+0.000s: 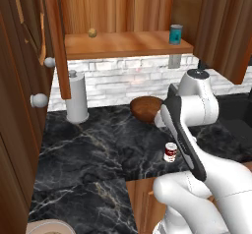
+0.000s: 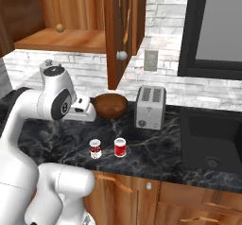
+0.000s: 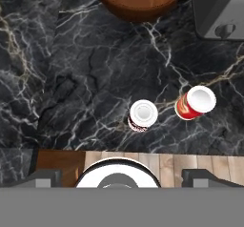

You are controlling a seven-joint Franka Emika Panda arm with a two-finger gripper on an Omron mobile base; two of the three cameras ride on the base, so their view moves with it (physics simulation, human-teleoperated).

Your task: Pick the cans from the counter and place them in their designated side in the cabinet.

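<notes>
Both cans stand upright near the front edge of the black marble counter (image 2: pixel 61 134), the dark-labelled can (image 3: pixel 142 115) just beside the brighter red can (image 3: pixel 196 102), both in front of the wooden bowl (image 2: pixel 109 105), while the gripper (image 3: pixel 122 176) hovers above them, fingers spread wide and empty.

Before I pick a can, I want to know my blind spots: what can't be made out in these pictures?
- Brighter red can: hidden behind the arm in the left base view.
- Can labels: too small to read on the dark-labelled can.
- Toaster: cut off by the hand view's edge.
- Cabinet: the door hides its right side in the right base view.
- Round object on the shelf: too small to identify.
</notes>
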